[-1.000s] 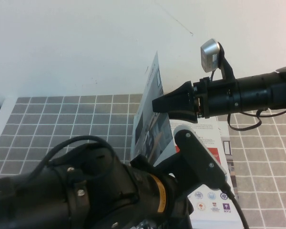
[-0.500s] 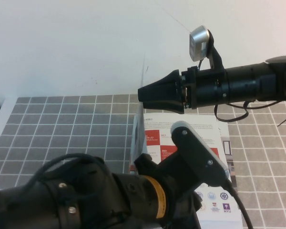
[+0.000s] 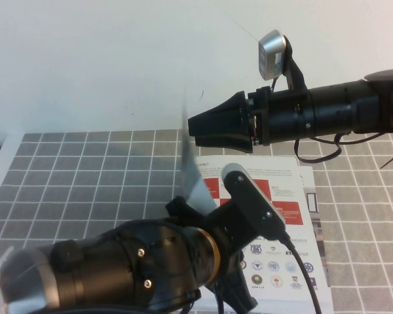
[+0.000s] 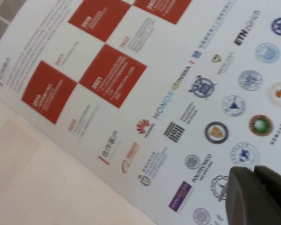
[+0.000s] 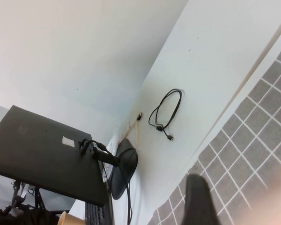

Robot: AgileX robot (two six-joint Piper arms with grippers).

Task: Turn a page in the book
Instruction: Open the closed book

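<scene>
From above, the right gripper point(image 3: 195, 125) is open by the upright page point(image 3: 191, 178) beside the book point(image 3: 275, 216) — seemingly to swing it over — while the left wrist view is showing the left gripper point(image 4: 255, 197) over the logos, spread untellable — and the right wrist view is showing wall, tiles, a cable and a dark panel

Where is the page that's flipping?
In the high view, the page stands up mid-table, just left of the open book, below the right claw and above the left arm.

We observe a grey tiled surface point(image 3: 85, 170) with white grout lines, bordered on its far side by a plain white wall point(image 3: 105, 59). A black cable loop point(image 5: 165, 112) hangs on that wall. Near it stand a dark flat panel point(image 5: 42, 154) and a black microphone point(image 5: 100, 154).
</scene>
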